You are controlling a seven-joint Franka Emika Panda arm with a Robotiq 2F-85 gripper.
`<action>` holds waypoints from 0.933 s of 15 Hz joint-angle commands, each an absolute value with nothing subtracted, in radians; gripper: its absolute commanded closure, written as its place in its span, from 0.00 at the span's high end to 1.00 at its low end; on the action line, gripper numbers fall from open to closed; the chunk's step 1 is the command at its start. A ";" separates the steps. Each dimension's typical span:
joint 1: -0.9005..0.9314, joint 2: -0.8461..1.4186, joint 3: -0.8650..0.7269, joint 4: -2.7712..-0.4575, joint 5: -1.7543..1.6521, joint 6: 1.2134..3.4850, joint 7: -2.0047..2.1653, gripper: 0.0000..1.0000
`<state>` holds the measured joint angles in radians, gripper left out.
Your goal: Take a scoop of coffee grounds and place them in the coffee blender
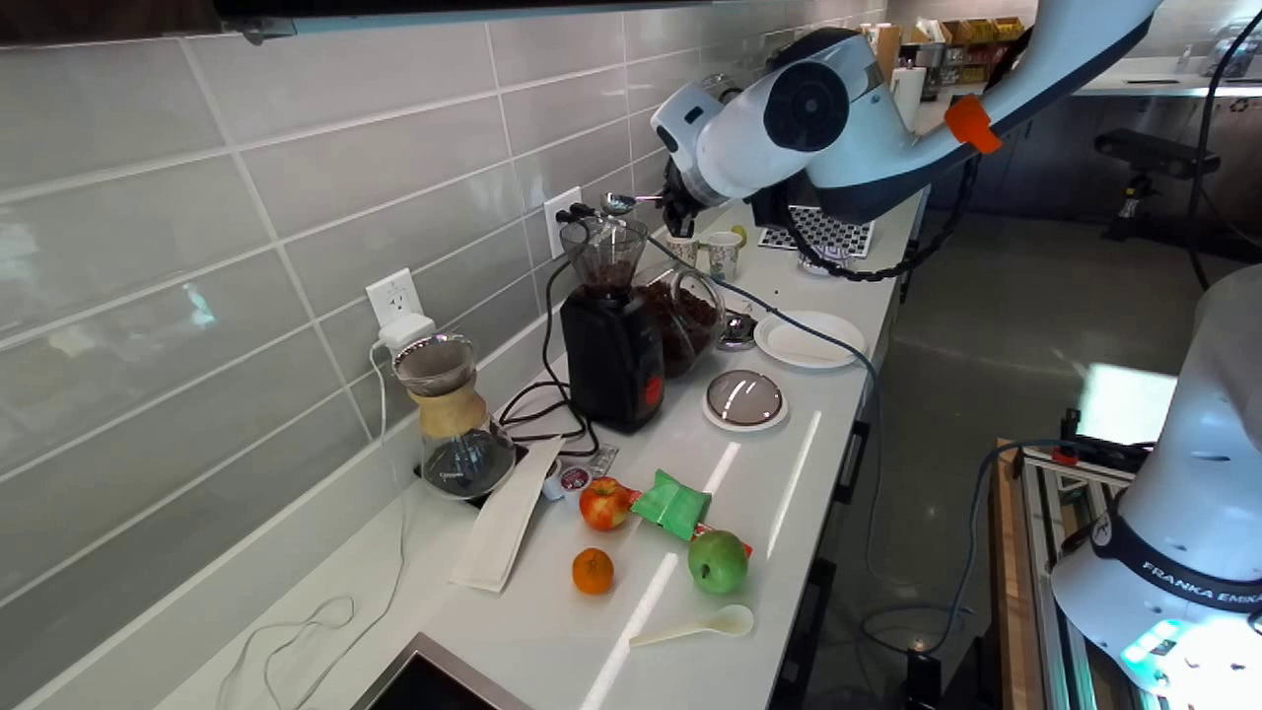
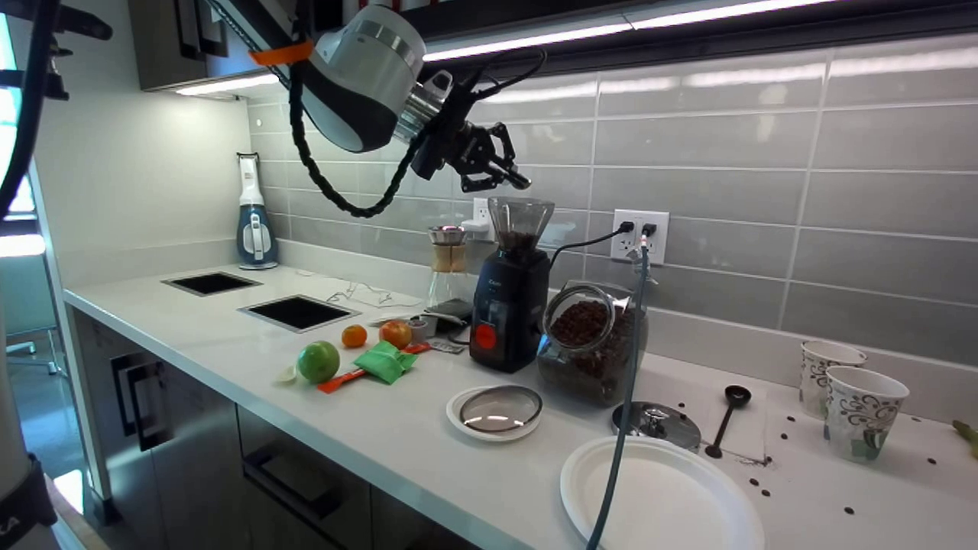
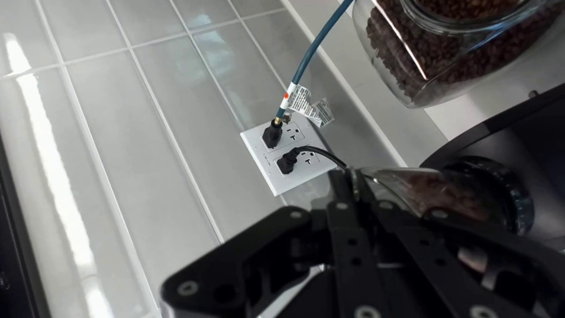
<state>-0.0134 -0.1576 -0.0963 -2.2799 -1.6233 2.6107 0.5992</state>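
Scoop (image 1: pixel 619 204) over the hopper (image 2: pixel 522 218), operator, hanging clear of it, pinched in your gripper (image 2: pixel 506 174)! Right below, the coffee grinder (image 2: pixel 508 305) stands near the back edge of the surface (image 2: pixel 405 428). Getting scoop to grinder looks done; the tip-out looks like what's left for you. Is it loaded? You can't tell, its contents don't show. Dark coffee (image 2: pixel 517 241) lies low in the hopper, but whether any came from this scoop, you can't say.

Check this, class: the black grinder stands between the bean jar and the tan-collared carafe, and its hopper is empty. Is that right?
Not quite: the hopper isn't empty; both exterior views show brown coffee in it. The black grinder does stand between the bean jar and the tan-collared carafe.
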 commanded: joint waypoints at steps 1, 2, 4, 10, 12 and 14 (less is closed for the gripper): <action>-0.023 -0.132 -0.129 -2.256 -1.562 2.713 0.583 0.01; -0.025 -0.129 -0.137 -2.255 -1.543 2.737 0.578 0.01; -0.028 -0.122 -0.151 -2.251 -1.503 2.784 0.570 0.01; -0.022 -0.103 -0.179 -2.243 -1.362 2.866 0.489 0.01; -0.020 -0.094 -0.185 -2.243 -1.295 2.890 0.438 0.01; -0.019 -0.086 -0.193 -2.246 -1.216 2.921 0.378 0.01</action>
<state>-0.0221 -0.1097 -0.1729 -2.2525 -1.3248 2.8599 0.4717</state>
